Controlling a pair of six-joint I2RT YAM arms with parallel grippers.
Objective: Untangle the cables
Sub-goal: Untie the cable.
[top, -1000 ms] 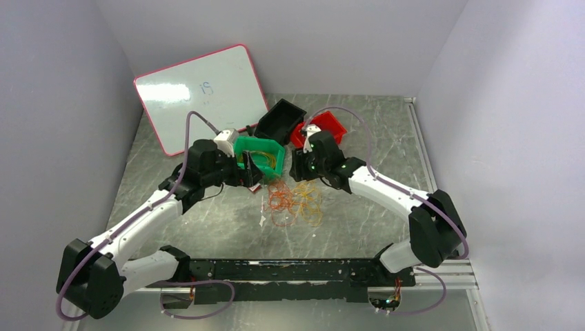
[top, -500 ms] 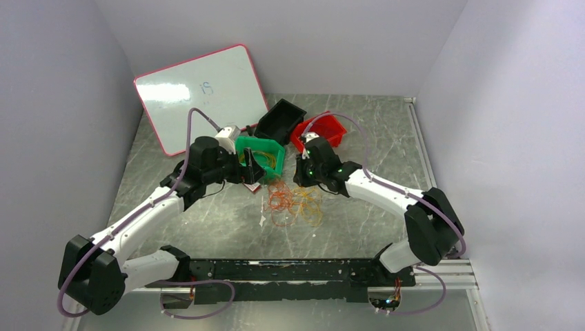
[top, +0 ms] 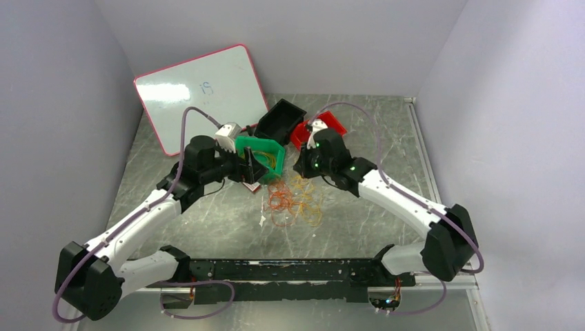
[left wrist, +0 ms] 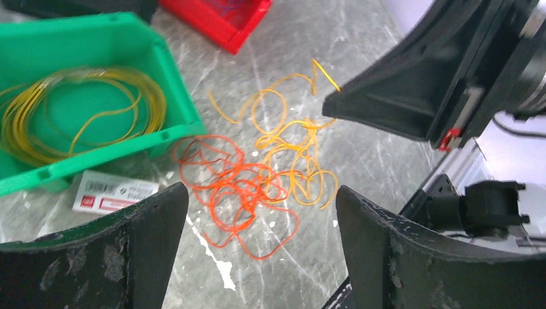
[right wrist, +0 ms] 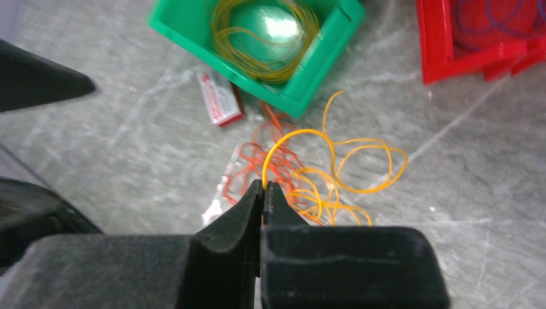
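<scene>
Down on the grey marbled table [top: 207, 207]: a tangle of thin orange and yellow wire cables [top: 295, 201], lying loose just in front of the green plastic bin [left wrist: 96, 158], between the two arms. Over at the right gripper [right wrist: 263, 187]: tips pressed fully together, pinching one yellow loop [right wrist: 302, 131] of that tangle, arching up from the tips and back down into the heap. Across at the left gripper [left wrist: 259, 196]: spread wide, holding nothing, hovering above the orange side of the pile. Inside the green bin, a neat coil of yellow wire [right wrist: 267, 76]. Beside its near wall, flat on the table, a small white label card [left wrist: 112, 192]. Further back, a red plastic bin [right wrist: 444, 58] and a black plastic bin [top: 279, 117] side by side, plus a pink-framed whiteboard [top: 200, 89] propped at the back left.
</scene>
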